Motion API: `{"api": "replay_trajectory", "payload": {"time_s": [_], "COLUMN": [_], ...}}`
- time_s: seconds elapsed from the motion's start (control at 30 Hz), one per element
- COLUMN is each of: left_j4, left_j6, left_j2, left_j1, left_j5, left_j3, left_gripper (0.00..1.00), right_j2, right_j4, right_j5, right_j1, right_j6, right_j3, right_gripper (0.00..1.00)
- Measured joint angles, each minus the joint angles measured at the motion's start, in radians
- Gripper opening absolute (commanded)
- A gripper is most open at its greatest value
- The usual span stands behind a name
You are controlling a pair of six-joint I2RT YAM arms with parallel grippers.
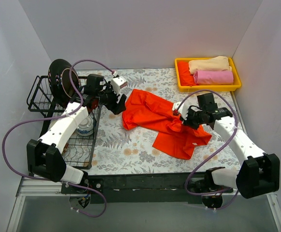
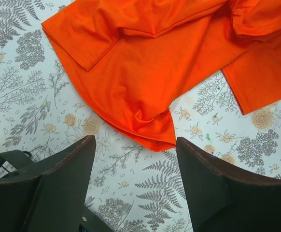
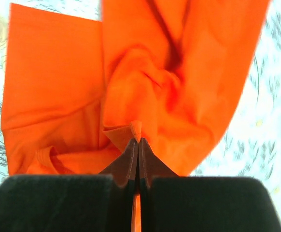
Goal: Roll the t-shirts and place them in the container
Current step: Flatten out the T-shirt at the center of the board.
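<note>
Shirt: the orange-red t-shirt (image 1: 155, 118) lies crumpled and partly folded over itself on the patterned table cover (image 1: 126, 152), stretched between my two grippers.
Right gripper: the right gripper (image 3: 138, 141) is pinched closed on a small peak of the shirt's cloth. The rest of the fabric spreads ahead of its fingertips in deep folds.
Left gripper: the left gripper (image 2: 135, 145) stands wide apart and holds nothing. A rounded hem corner lies just ahead of the gap, clear of both fingers.
Handling: I judge it light, limp and quick to bunch. It will drape rather than keep any shape, so a single pinch drags it into wrinkles.
Where to hold: I would take the hem corner ahead of the left gripper, so both arms can draw the cloth flat.
Rolled bundles: a beige bundle (image 1: 209, 64) and a pink bundle (image 1: 213, 77) sit in the yellow tray (image 1: 181, 86), well beyond the right gripper.
Outer side: a wire rack (image 1: 39, 94) with a dark plate (image 1: 59, 77) stands beside the left gripper.
</note>
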Motion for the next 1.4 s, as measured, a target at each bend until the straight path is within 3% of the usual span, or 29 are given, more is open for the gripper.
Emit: {"api": "replay_trajectory", "payload": {"time_s": [0.27, 0.4, 0.63, 0.8, 1.2, 1.4], "left_j4": [0.008, 0.040, 0.072, 0.108, 0.167, 0.170], "left_j6": [0.000, -0.021, -0.174, -0.293, -0.412, -0.425], "left_j2": [0.046, 0.142, 0.449, 0.582, 0.733, 0.766], "left_j1": [-0.017, -0.063, -0.065, -0.043, -0.017, -0.014], "left_j5": [0.048, 0.008, -0.051, -0.100, -0.116, -0.109], "left_j3": [-0.030, -0.017, 0.150, 0.246, 0.393, 0.404], "left_gripper": [0.68, 0.56, 0.54, 0.48, 0.37, 0.37], "right_j2": [-0.049, -0.082, -0.057, -0.050, 0.001, 0.032], "right_j4": [-0.014, 0.016, 0.053, 0.066, 0.068, 0.068], "right_j5": [0.057, 0.093, 0.095, 0.090, 0.084, 0.084], "right_j1": [-0.222, -0.296, -0.302, -0.302, -0.302, -0.302], "right_j6": [0.280, 0.389, 0.495, 0.516, 0.528, 0.528], "right_j3": [0.027, 0.029, 0.046, 0.046, 0.047, 0.055], "right_gripper": [0.01, 0.01, 0.01, 0.01, 0.01, 0.01]}}
